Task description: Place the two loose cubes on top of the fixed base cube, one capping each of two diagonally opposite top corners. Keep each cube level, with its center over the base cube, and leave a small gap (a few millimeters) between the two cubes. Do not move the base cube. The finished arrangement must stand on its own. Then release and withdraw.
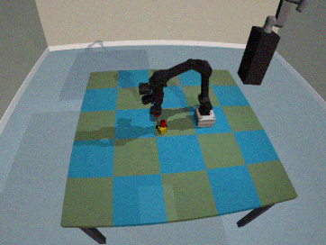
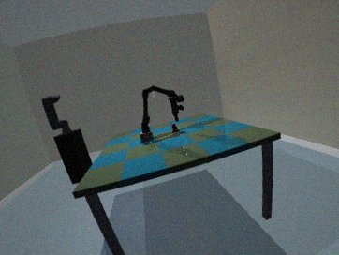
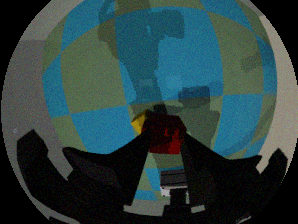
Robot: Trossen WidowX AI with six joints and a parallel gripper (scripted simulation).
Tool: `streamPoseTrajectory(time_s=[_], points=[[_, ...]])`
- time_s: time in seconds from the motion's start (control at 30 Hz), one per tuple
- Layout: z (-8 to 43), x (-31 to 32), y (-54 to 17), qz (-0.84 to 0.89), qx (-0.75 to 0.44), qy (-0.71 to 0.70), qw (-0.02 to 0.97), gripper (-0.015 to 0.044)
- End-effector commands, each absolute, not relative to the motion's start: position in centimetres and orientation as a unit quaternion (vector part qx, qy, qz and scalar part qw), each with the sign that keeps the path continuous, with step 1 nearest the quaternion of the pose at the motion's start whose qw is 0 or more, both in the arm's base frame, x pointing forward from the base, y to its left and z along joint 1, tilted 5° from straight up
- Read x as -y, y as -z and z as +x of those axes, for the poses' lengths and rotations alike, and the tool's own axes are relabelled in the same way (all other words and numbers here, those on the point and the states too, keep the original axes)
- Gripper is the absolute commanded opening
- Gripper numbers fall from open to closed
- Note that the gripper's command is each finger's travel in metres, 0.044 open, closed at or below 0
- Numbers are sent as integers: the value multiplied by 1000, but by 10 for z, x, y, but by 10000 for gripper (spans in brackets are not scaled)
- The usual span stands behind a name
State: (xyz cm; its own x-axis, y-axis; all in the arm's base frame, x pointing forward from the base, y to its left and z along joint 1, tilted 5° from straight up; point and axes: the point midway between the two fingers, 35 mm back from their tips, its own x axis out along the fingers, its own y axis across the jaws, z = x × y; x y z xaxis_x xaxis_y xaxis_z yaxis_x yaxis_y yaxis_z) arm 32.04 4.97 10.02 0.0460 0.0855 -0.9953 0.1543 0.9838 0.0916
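Observation:
The yellow base cube rests on the table. One red cube sits on top of it; its exact corner is too small to tell. My gripper points down and is shut on the other red cube. It holds this cube in the air, above and a little to the left of the base cube in the top view. In the wrist view the held cube covers much of the base cube, and the placed red cube cannot be clearly told apart from it.
The arm's white base stands on the checkered table to the right of the cubes in the top view. A dark pedestal with a grey arm stands beyond the table's edge.

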Motion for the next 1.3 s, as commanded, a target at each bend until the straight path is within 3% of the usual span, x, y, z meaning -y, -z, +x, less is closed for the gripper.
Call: streamPoseTrajectory(time_s=[0.0, 0.5, 1.0, 1.27], points=[[317, -56, -101, 28, -689, -29, 724, 105], [306, -85, -101, -192, -647, -238, 698, 105], [292, -113, -102, -393, -544, -424, 608, 105], [291, -115, -102, -411, -531, -441, 596, 105]])
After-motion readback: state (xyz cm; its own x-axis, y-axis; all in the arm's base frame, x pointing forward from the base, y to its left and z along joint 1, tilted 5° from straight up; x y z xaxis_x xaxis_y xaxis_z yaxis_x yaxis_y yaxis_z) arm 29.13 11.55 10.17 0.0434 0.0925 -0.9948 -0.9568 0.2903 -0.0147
